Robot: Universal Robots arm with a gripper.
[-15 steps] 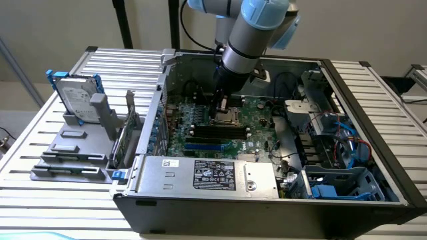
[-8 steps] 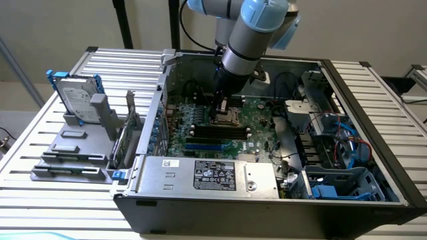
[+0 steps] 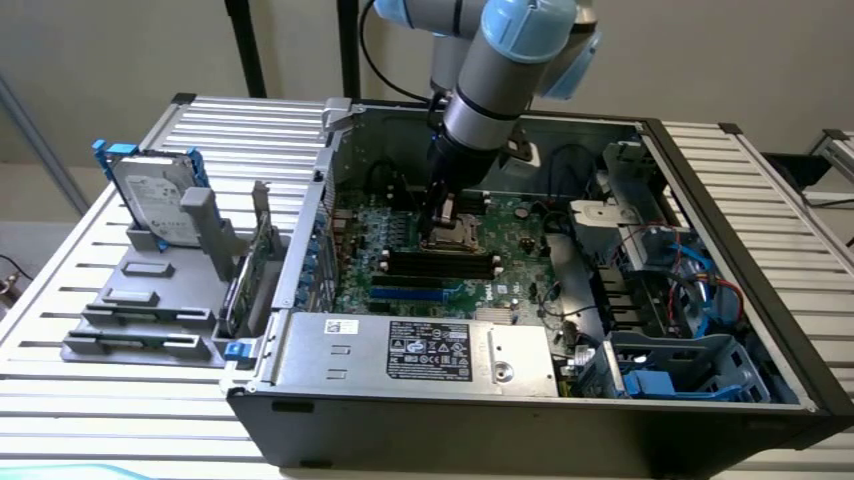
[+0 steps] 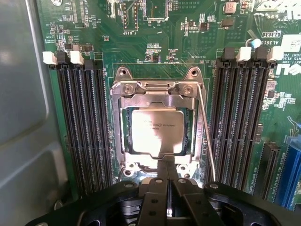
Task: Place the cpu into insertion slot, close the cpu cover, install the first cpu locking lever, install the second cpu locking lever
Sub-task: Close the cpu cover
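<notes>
The gripper (image 4: 167,164), fingers pressed together, sits at the edge of the cover (image 4: 155,98). The cover lies over the cpu (image 4: 156,132), seated in the slot (image 4: 127,141) between memory slots (image 4: 84,127).

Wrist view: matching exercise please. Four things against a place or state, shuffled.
1 cpu
2 cpu cover
3 gripper
4 memory slots

A black, in banks on both sides of the cpu
B shut, tips at the cover's edge
C seated, silvery top showing through the window
D down flat, framing the chip

Pairs: 1-C, 2-D, 3-B, 4-A
</notes>
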